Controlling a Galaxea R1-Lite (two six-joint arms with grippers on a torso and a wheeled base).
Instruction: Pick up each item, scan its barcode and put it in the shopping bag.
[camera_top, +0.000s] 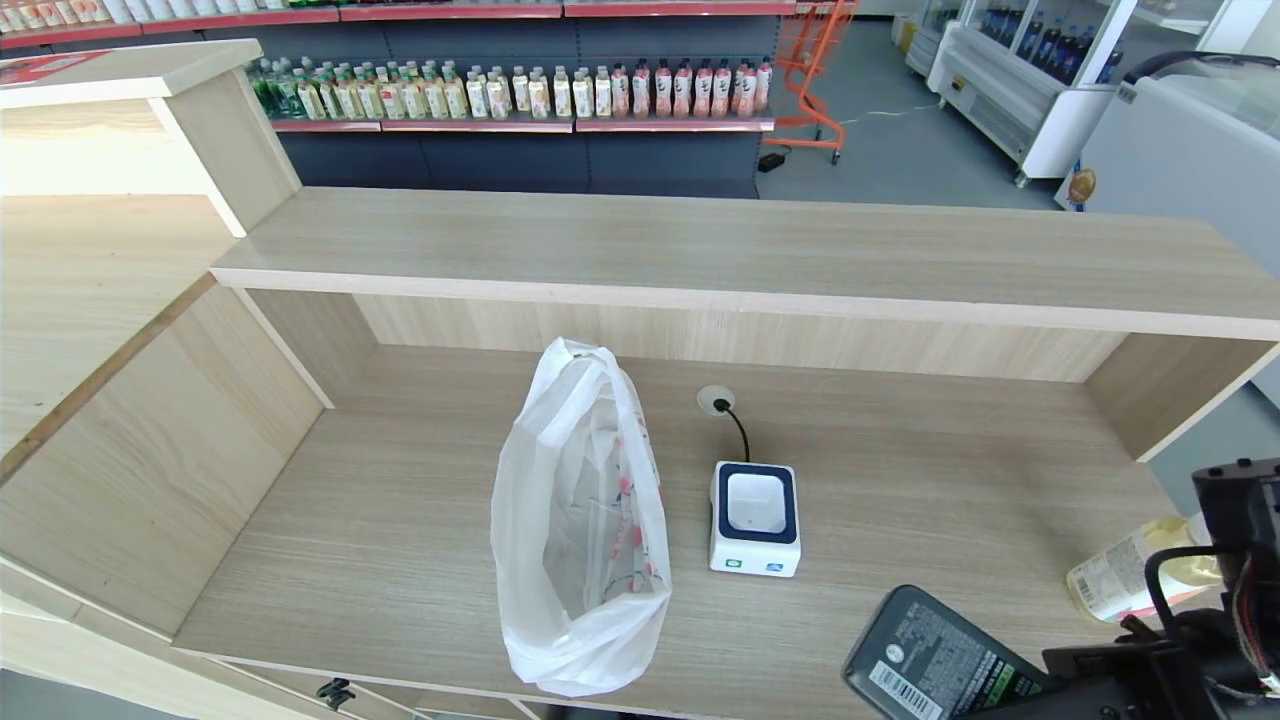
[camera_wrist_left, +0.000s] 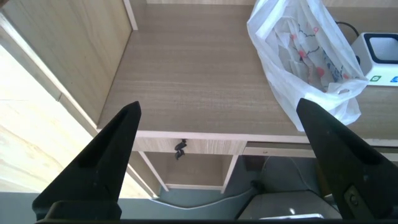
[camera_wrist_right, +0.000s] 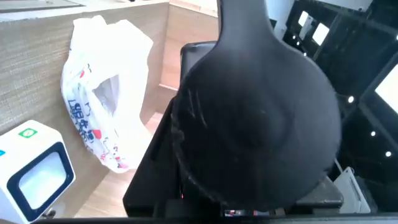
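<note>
A white plastic shopping bag (camera_top: 580, 520) stands open on the wooden counter, left of the white and blue barcode scanner (camera_top: 755, 518). At the counter's front right edge my right gripper (camera_top: 1075, 672) holds a dark grey pack (camera_top: 935, 660), its barcode label facing up. That pack (camera_wrist_right: 261, 118) looms black in the right wrist view, with the bag (camera_wrist_right: 106, 106) and scanner (camera_wrist_right: 34, 171) beyond it. A pale yellow bottle (camera_top: 1130, 570) lies on the counter at far right. My left gripper (camera_wrist_left: 219, 109) hangs open in front of the counter's front edge, apart from the bag (camera_wrist_left: 305, 56).
A raised wooden ledge (camera_top: 740, 250) runs along the back of the counter and side panels close it left and right. The scanner's black cable (camera_top: 735, 425) runs to a hole behind it. Bare counter (camera_top: 380, 520) lies left of the bag.
</note>
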